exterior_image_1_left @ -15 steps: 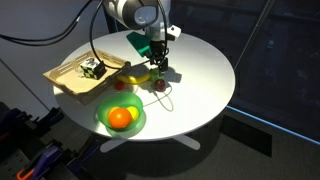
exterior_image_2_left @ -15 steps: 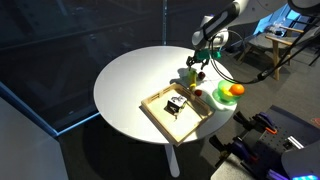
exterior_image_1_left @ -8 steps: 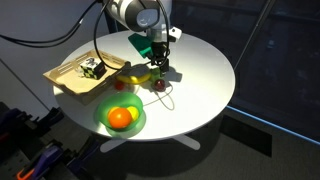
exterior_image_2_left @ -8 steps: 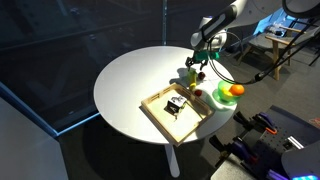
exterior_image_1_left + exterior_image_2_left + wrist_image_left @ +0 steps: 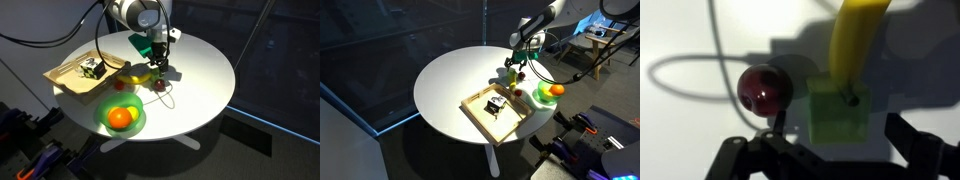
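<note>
We're right over the banana (image 5: pixel 858 35) now, on the round white table (image 5: pixel 205 75). The gripper (image 5: pixel 825 148) hangs above the banana's lower tip, its 2 fingers (image 5: pixel 920 150) spread wide and pinching nothing.

In the wrist view the green block (image 5: pixel 837 110) sits right at the banana's tip, touching it, and lies between the open fingers. The dark red ball (image 5: pixel 762 88) rests just off that same tip, beside the block and clear of the banana. A thin cable (image 5: pixel 685 70) loops across the table farther from the banana, past the ball.

In an exterior view the wooden tray (image 5: pixel 62 80) lies just beside the banana, with 1 small black-and-white object (image 5: pixel 93 68) in it. The green bowl (image 5: pixel 103 124) sits near the banana, toward the table's edge, and carries 1 orange (image 5: pixel 120 117).
</note>
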Robot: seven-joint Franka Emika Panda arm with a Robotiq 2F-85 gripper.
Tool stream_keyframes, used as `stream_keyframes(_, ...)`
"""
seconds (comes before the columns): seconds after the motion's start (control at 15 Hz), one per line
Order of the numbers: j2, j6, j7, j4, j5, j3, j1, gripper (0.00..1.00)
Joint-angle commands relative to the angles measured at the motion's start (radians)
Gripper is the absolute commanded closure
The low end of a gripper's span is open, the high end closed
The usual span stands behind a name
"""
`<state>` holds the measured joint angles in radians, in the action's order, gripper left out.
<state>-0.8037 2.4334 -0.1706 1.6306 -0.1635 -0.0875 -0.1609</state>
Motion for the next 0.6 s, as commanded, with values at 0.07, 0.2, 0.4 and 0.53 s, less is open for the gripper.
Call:
stream_keyframes(0.07,-0.029,-0.039,-0.002,-0.054,-0.012,0.005,-0.007,0.00)
stream_keyframes(0.2,-0.034,-0.040,-0.003,-0.058,-0.012,0.005,-0.008,0.00)
stream_keyframes(0.4,-0.038,-0.040,-0.003,-0.061,-0.012,0.005,-0.008,0.27)
stream_keyframes(0.53,-0.040,-0.040,-0.003,-0.064,-0.011,0.005,-0.008,0.44)
